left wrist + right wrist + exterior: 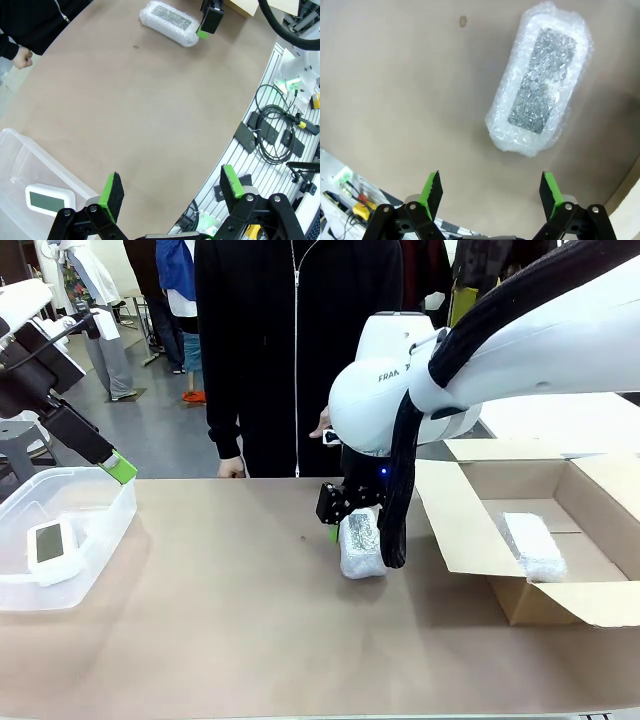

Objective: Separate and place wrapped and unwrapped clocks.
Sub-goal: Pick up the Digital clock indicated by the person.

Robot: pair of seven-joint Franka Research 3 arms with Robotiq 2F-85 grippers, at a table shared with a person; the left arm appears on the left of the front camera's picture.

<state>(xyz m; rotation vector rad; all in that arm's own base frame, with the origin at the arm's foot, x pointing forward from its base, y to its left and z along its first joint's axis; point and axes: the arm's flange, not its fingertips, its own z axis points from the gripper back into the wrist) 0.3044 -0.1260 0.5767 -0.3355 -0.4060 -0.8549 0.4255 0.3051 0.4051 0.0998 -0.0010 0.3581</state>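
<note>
Table [250,640] in the front view carries one wrapped clock [361,543] at centre, the right gripper [345,508] just above it at its 11 o'clock; a second wrapped bundle [532,545] lies in the cardboard box [470,530] at 3 o'clock, and the bare white clock [50,545] sits in the clear bin [105,530] at 9 o'clock, with the left gripper [118,468] raised over the bin's rim

Left wrist view: the left gripper [172,192] stands wide open, holding nothing, the bare clock [50,200] at its 9 o'clock

Right wrist view: the right gripper [490,190] is spread fully and empty; the wrapped clock [540,85] lies apart at 1 o'clock, dark speckled panel up

Judged step: approach to pick the last wrapped clock. Next, the jaws must centre over it, descend and close across its narrow width
</note>
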